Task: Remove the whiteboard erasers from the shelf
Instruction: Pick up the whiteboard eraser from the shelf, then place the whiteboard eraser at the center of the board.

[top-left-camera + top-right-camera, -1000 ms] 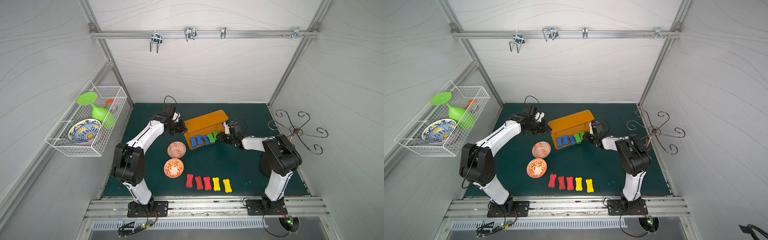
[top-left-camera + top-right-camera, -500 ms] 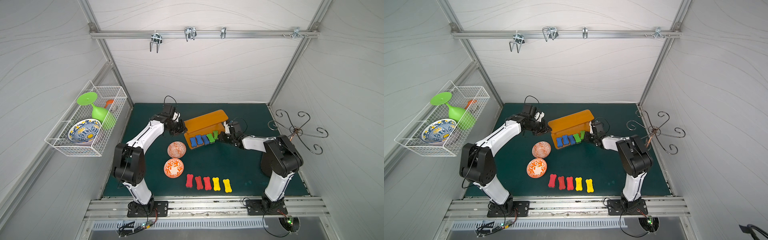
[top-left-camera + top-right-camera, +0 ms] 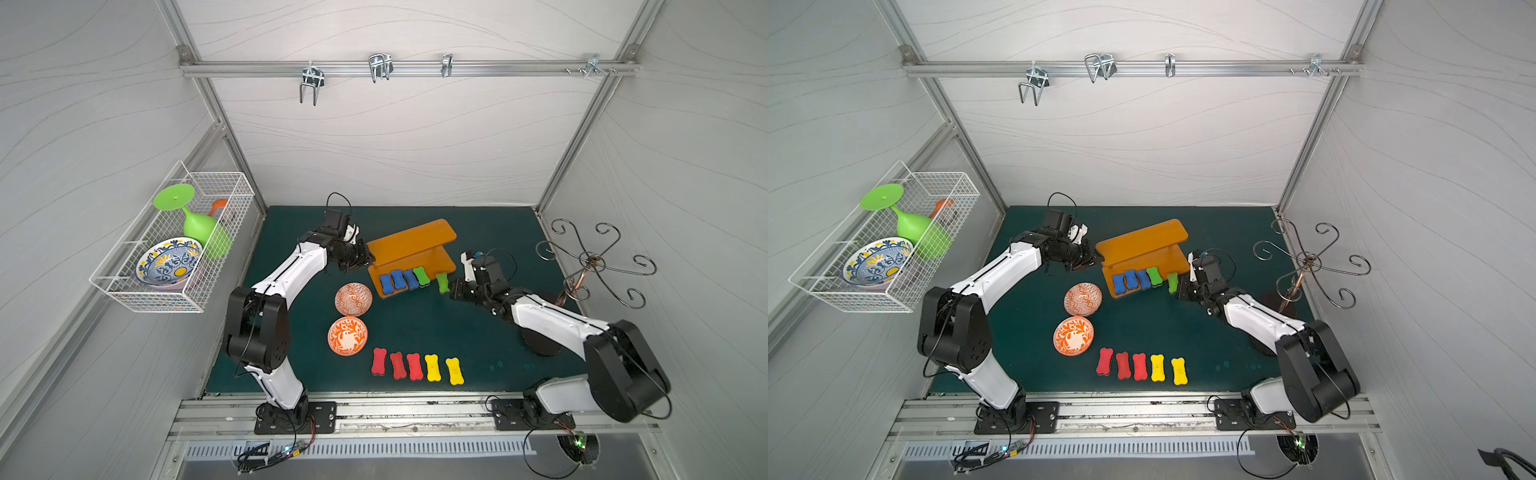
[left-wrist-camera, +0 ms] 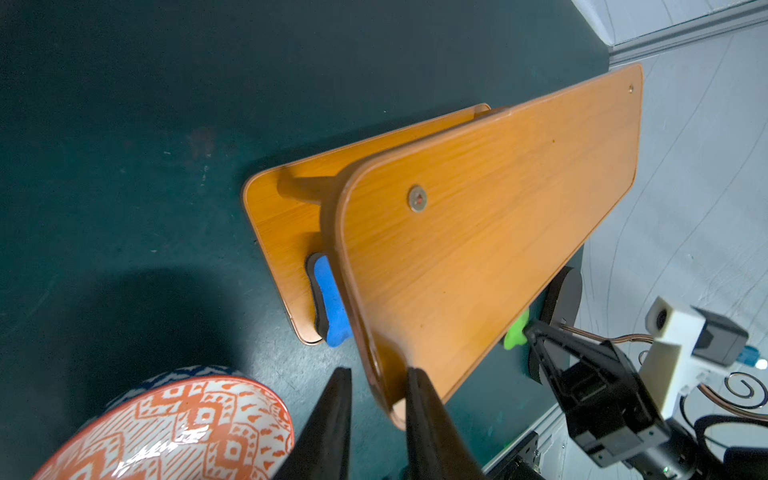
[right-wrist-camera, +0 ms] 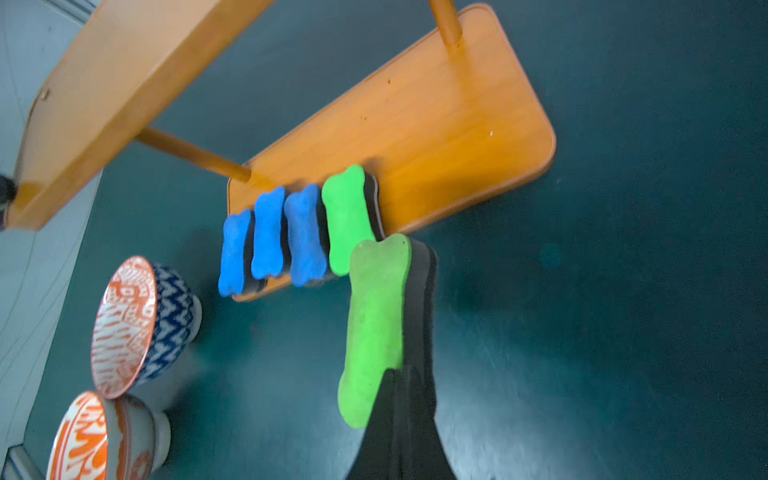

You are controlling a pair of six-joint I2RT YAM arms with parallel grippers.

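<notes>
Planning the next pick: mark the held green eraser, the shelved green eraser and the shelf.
Held green eraser (image 5: pixel 374 332), right wrist view, centre of green face.
Shelved green eraser (image 5: pixel 345 218), right wrist view, centre of green face.
Shelf (image 5: pixel 436 124), right wrist view, bare lower board.

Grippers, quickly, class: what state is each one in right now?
Left gripper: slightly open, jaws astride the top-board corner of the shelf, not clamped.
Right gripper: closed, holding a green eraser.
</notes>
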